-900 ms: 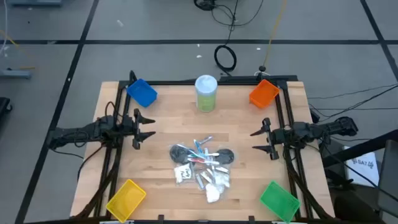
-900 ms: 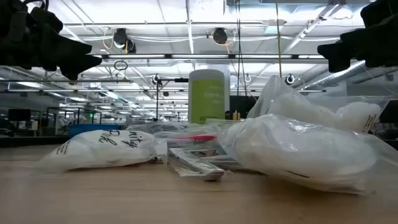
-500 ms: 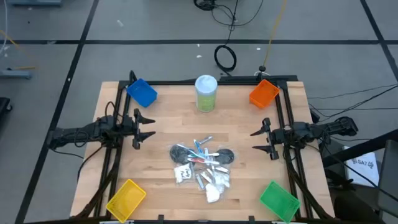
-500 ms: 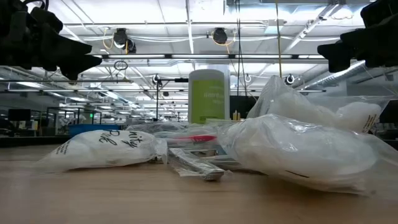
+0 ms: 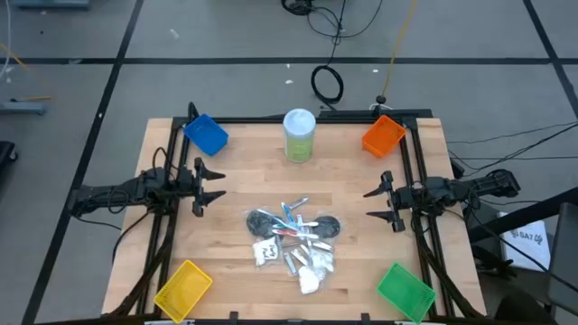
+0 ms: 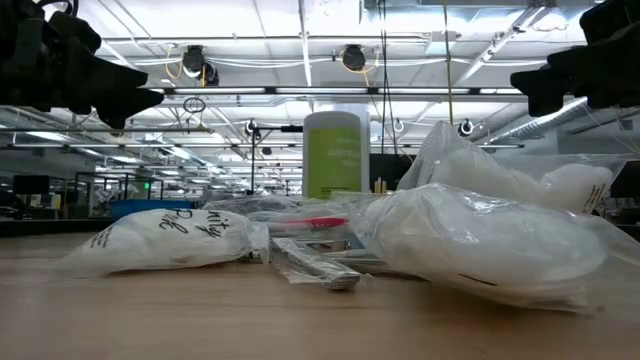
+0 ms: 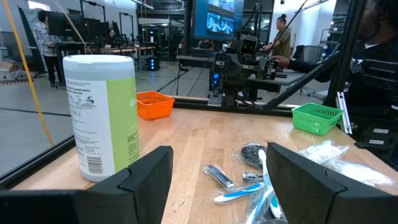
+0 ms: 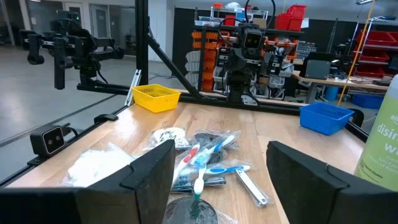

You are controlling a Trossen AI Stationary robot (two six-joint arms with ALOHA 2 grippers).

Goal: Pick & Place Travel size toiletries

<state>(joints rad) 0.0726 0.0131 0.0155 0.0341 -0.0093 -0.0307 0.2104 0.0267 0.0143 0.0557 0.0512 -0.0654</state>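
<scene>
Wooden table (image 5: 239,185), left claw (image 5: 215,187) open, right claw (image 5: 378,203) open

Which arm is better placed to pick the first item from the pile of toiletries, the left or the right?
Neither clearly. The left gripper and right gripper both wait open, on opposite sides of the pile of toiletries. The right gripper looks slightly nearer the pile, so I would lean right, but only weakly.

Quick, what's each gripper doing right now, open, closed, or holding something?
Left gripper: open, holding nothing, at the table's left side.
Right gripper: open, holding nothing, at the table's right side.
</scene>
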